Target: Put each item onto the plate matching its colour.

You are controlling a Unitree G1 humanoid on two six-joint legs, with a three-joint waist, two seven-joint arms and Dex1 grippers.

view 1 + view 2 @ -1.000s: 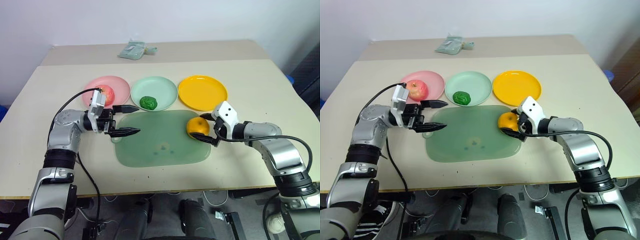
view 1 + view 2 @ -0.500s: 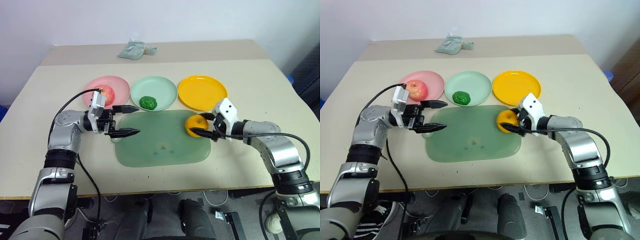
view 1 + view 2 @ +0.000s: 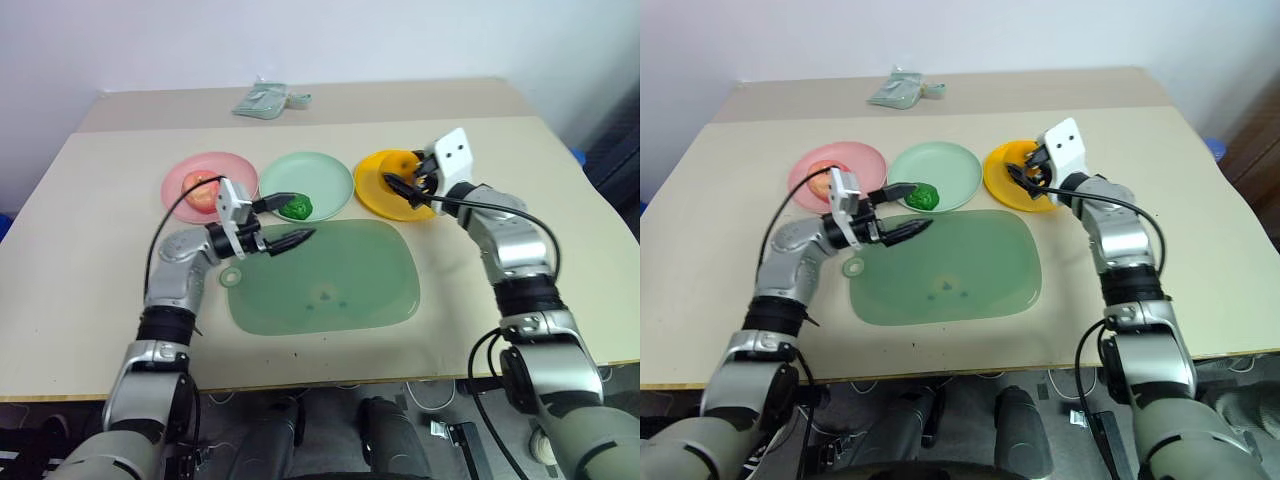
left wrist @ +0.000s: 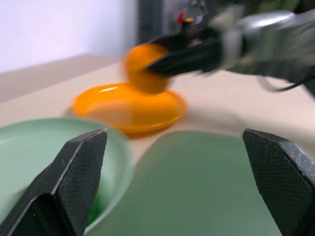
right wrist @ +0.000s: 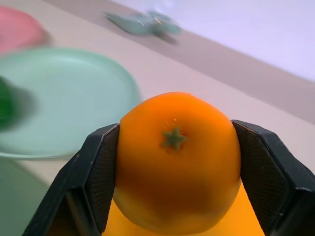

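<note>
Right wrist view, orange (image 5: 177, 187) clamped between right gripper (image 5: 177, 196) fingers, above yellow-orange plate (image 3: 372, 180), left gripper (image 3: 288, 220) spread empty

The right gripper (image 3: 402, 184) holds the orange (image 3: 404, 166) above the yellow-orange plate (image 3: 378, 191).

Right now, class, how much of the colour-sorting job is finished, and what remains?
Done: the apple sits on the pink plate, the pepper on the green plate. In hand: the right gripper holds the orange above the yellow plate. Left: setting the orange down. The left gripper is open and carries nothing.
</note>
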